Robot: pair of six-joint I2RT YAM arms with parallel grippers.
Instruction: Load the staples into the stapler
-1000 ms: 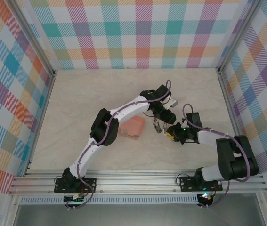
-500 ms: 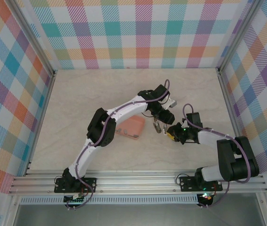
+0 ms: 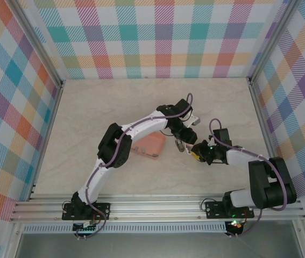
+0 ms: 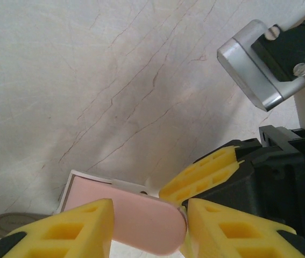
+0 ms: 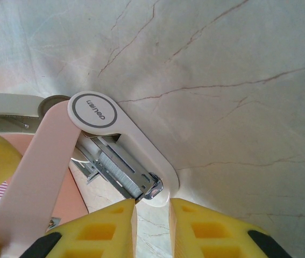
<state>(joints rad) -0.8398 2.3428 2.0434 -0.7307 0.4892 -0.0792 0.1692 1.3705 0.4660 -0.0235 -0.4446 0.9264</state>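
The stapler [image 5: 96,113] lies open on the table, its white base toward my right gripper [image 5: 152,212]. Its pink top arm [image 5: 39,177] is swung up and away. A grey row of staples [image 5: 117,169] sits in the metal magazine. My right gripper's yellow fingers are closed on the front tip of the base. In the left wrist view my left gripper [image 4: 149,215] has the pink arm [image 4: 141,217] between its fingers, both touching it. From above, both grippers [image 3: 180,141] [image 3: 195,150] meet at the stapler [image 3: 180,145], right of the table's middle.
A salmon-pink tray [image 3: 151,145] lies on the table just left of the stapler, under the left forearm. Checked walls close in the table at the back and both sides. A right gripper finger [image 4: 206,172] is close beside my left fingers.
My left gripper's jaws have narrowed onto the pink arm, and its wrist has shifted slightly. The right gripper has stayed where it was.
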